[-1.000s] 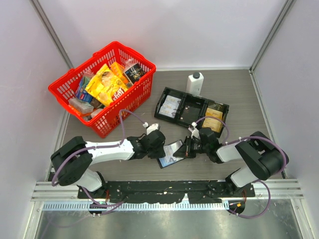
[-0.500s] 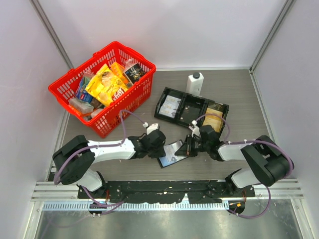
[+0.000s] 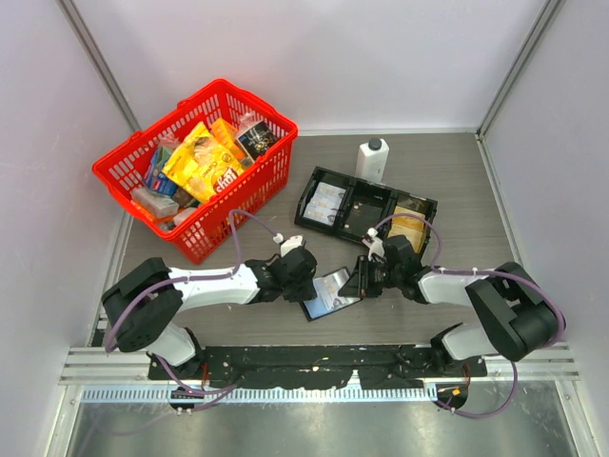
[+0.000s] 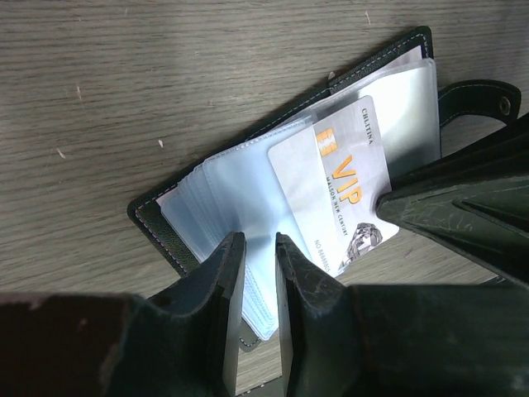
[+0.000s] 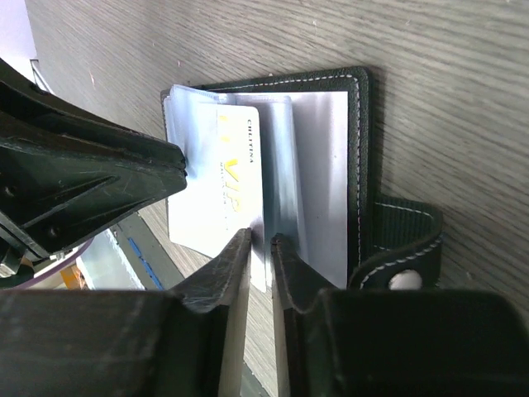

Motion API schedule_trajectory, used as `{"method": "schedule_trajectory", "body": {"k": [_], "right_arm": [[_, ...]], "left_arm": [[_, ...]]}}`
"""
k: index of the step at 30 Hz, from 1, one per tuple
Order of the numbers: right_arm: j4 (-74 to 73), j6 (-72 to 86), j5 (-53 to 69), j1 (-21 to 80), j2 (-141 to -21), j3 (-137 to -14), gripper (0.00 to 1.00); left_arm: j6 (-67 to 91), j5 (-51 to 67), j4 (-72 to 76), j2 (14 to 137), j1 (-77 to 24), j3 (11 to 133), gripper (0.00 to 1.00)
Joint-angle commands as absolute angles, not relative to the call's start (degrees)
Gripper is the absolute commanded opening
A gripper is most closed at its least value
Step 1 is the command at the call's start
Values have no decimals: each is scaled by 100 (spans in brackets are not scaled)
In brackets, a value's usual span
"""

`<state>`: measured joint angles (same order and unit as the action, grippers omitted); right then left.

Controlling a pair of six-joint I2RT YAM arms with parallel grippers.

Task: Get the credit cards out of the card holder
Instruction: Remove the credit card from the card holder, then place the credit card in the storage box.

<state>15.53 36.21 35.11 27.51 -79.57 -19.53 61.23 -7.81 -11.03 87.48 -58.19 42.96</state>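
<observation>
The holder [image 3: 330, 293] lies open at the near middle of the table [image 3: 457, 181], between the two grippers, with a VIP card [image 4: 331, 194] askew on its clear sleeves [image 4: 240, 190] and one end jutting past the cover. The left gripper [image 4: 258, 248] has its jaws nearly closed on the sleeves' edge; the right gripper [image 5: 260, 244] shows only a slit, with the edge of the card or a sleeve in it, and I cannot tell whether it grips. Behind, a tray [image 3: 365, 211] carries a pale card [image 3: 328, 202] and a yellow card [image 3: 407, 230] in its end compartments.
</observation>
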Motion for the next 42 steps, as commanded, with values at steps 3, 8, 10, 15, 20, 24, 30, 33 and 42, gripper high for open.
{"method": "schedule_trajectory", "body": {"k": [3,8,10,15,20,24,30,33,42], "right_arm": [[2100,3674,3770,2716,-8384,-1907,27],[2382,3770,3929,2716,-8631,-1898,22],[2295,3744,3929,2707,-8578,-1916,12],[1206,3104,3622,2541,-8096,-2179,1],[-252,2725,2981,2434,-7568,-2644,1],[-1176,2488,2471,2435,-7226,-3145,1],[-2416,1804,1969,2435,-6908,-4323,1],[-3021,1398,1583,2435,-7162,-5208,1],[-3936,160,1187,2522,-8639,-7592,1]], "left_arm": [[6108,-536,-1424,9044,-5845,4157,25],[6126,-519,-1397,9035,-5854,4148,25],[6135,-527,-1415,9009,-5854,4148,25],[6135,-597,-1450,8895,-5845,4096,25],[6108,-677,-1529,8807,-5853,4104,25],[6021,-904,-1704,8631,-5854,4166,25],[5468,-1467,-2468,7947,-5731,4613,41],[5090,-1766,-3013,7324,-5494,4903,56],[3886,-1960,-4420,5310,-3904,5229,83]]}}
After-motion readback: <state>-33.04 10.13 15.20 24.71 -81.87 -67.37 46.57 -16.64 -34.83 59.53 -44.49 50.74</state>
